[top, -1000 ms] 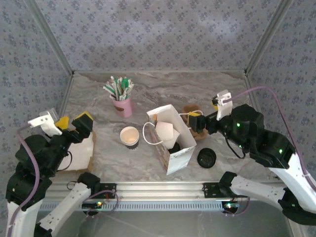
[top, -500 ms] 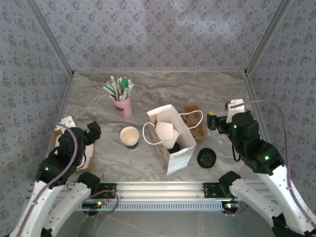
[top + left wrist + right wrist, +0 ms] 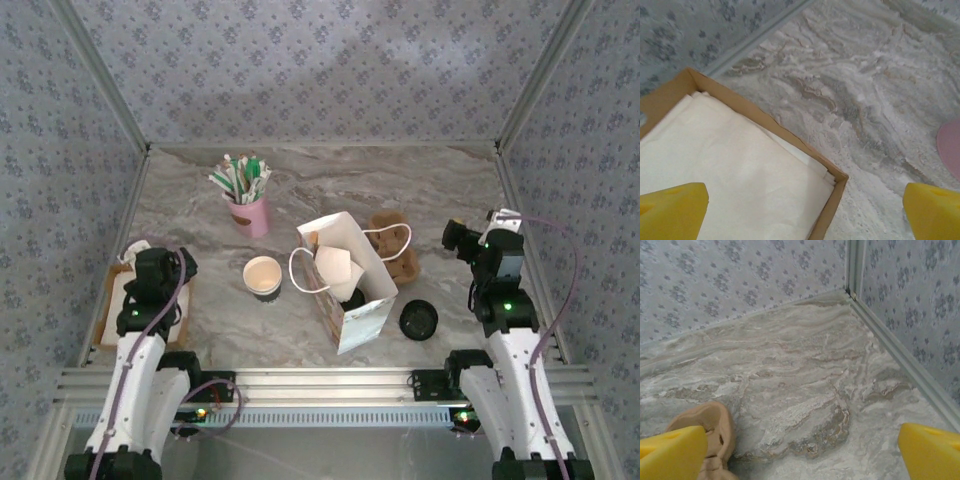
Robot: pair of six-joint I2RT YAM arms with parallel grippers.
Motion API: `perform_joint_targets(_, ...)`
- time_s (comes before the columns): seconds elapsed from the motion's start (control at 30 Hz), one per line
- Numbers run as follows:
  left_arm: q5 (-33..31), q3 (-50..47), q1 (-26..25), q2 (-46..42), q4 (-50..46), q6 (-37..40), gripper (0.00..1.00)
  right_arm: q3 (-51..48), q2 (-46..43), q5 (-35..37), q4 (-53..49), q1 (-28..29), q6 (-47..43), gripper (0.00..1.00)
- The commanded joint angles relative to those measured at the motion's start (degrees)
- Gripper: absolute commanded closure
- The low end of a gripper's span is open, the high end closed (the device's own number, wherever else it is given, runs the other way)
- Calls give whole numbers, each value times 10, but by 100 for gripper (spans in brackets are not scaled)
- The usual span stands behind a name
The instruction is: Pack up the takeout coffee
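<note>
The left tool [image 3: 802, 215] and the right tool [image 3: 802, 455] both gape wide, nothing between their fingers. The small round brownish paper cup [image 3: 263, 276] stands uncovered on the marbled tabletop [image 3: 440, 180], to the right of the left tool. Its round black plastic lid [image 3: 418, 319] lies apart from it, left of the right tool and nearer the arm bases.

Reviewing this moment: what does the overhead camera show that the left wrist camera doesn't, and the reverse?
Overhead adds the paper cup, its black lid, the white bag and the cup carrier. Left wrist adds a close look at the napkins in the cardboard box and the left gripper's yellow fingers, wide open. Shared: box, pink cup, marble table.
</note>
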Motion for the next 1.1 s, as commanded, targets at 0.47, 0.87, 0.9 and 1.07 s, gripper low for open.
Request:
perform_joint_targets(0.47, 75, -36, 16, 264, 384, 186, 0, -140, 181, 86, 338, -9, 4, 0)
perform_joint_targets(0.87, 126, 10, 20, 446, 547, 206, 0, -134, 358, 107, 487, -23, -42, 0)
perform_joint_targets(0.9, 132, 12, 21, 455, 562, 207, 0, -141, 368, 107, 507, -24, -44, 0)
perform_joint_targets(1.07, 160, 5, 9, 494, 613, 236, 1, -182, 400, 88, 621, -19, -68, 0)
